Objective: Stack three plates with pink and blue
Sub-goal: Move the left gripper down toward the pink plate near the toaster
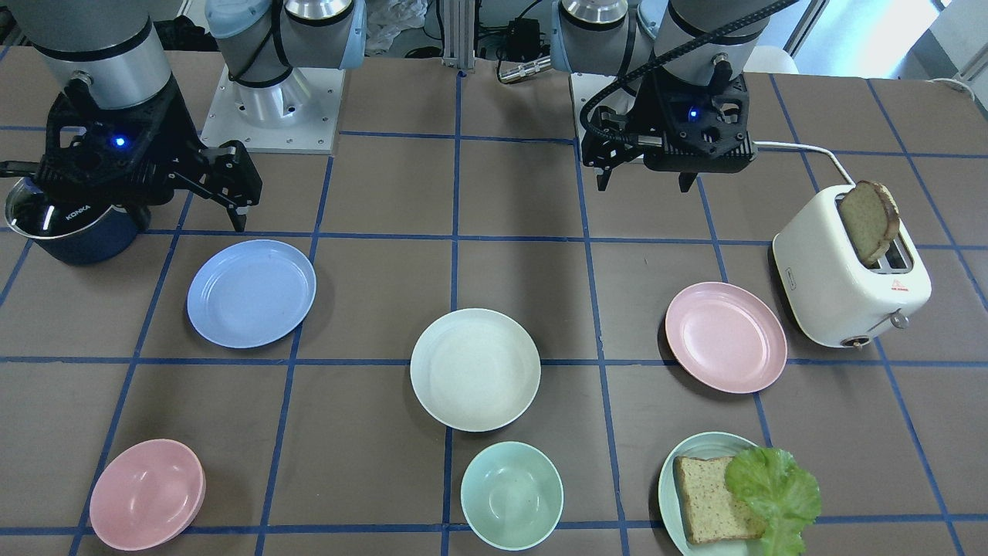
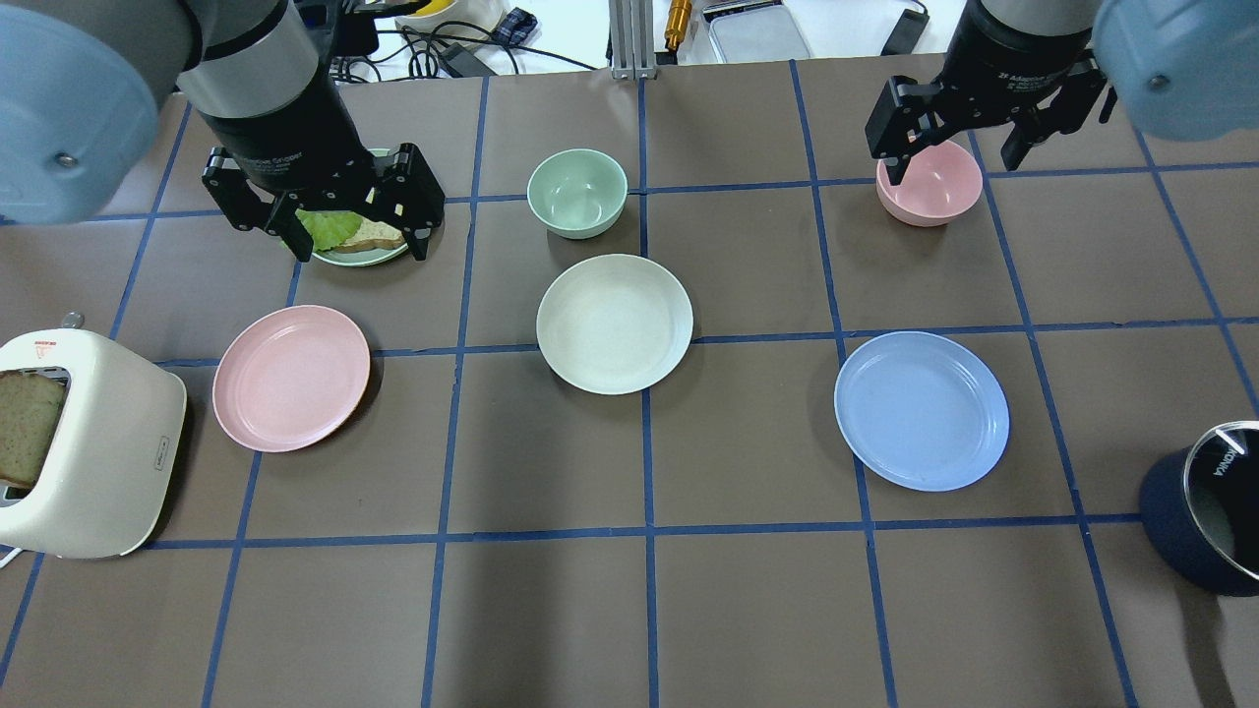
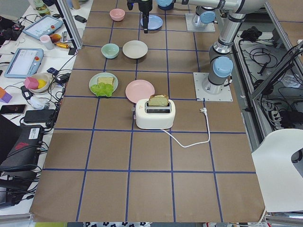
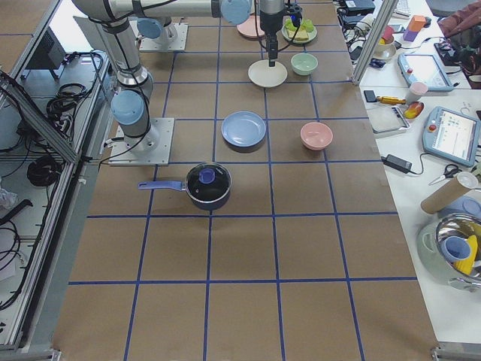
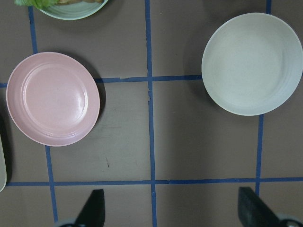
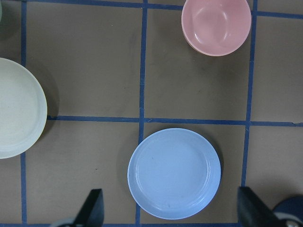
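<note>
No plate is stacked yet, so the task looks to be at its very start. In the overhead view the three plates lie apart on the bench (image 2: pixel 748 590). The cream-white plate (image 2: pixel 615 324) is at the centre of the frame, the pink plate (image 2: pixel 291 378) at middle left and the blue plate (image 2: pixel 922 410) right of centre. None touches another.

The left end effector (image 2: pixel 359 244) hangs at upper left, raised above the green plate (image 2: pixel 366 259) that carries bread and lettuce. Its fingers are spread wide and hold nothing. The right end effector (image 2: pixel 951 165) hangs at upper right over the pink bowl (image 2: pixel 929 182), likewise released and empty. Each wrist view shows two dark fingertips well apart at the bottom edge, with bare bench between the left pair and the blue plate's near edge between the right pair.

Each plate is round, so it has no long axis and points no particular way across the bench. All three lie flat with the hollow side up. A grasp can therefore come at any part of a rim.

The likely next move is for one arm to come down on its nearer plate, pink for the left or blue for the right. It would pinch the rim, lift, and set the plate down centred in the cream-white one. The rims are low and thin, so one finger probably has to slip under the edge. The toaster (image 2: pixel 89 442) stands just beside the pink plate, which favours a grasp on that plate's free side.
</note>
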